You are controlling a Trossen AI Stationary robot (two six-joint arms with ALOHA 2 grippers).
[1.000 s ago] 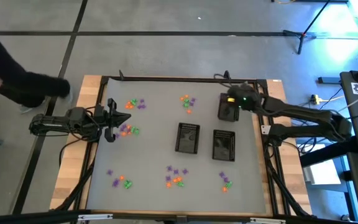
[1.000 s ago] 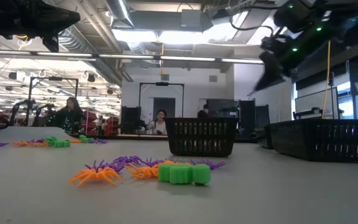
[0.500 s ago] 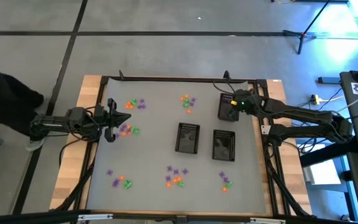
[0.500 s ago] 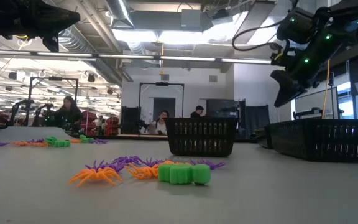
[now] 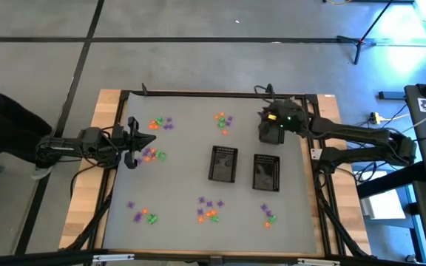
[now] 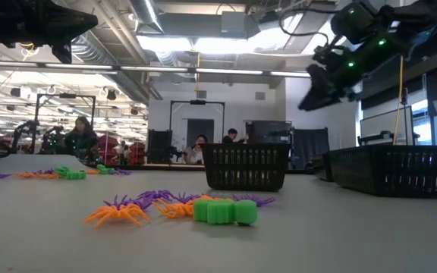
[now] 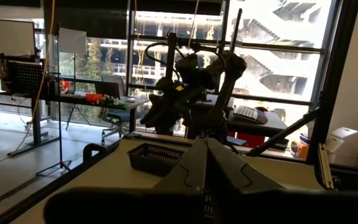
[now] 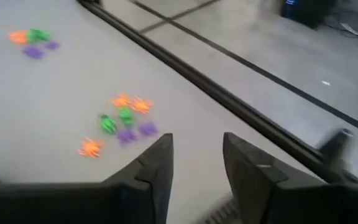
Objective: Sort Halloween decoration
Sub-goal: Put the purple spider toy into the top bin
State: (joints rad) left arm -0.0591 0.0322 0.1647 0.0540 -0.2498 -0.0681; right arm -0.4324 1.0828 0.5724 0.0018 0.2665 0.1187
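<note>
The Halloween decoration lies as small clusters of orange, green and purple trinkets on the grey table: far left, far middle, by the left arm, and along the near edge. My right gripper hangs open and holds nothing, above the far-right black mesh basket. It points slanting down toward the far-middle cluster. My left gripper waits shut at the table's left side, raised above the table, and touches nothing.
Two more black mesh baskets stand side by side at the table's middle right. A dark metal frame runs around the table's edge. A person in dark clothes stands beyond the table's left side.
My right gripper swung back toward the table's right and tipped down, then went toward the table's left edge again, staying above the far-right basket. The person at the left has drawn farther away from the table.
</note>
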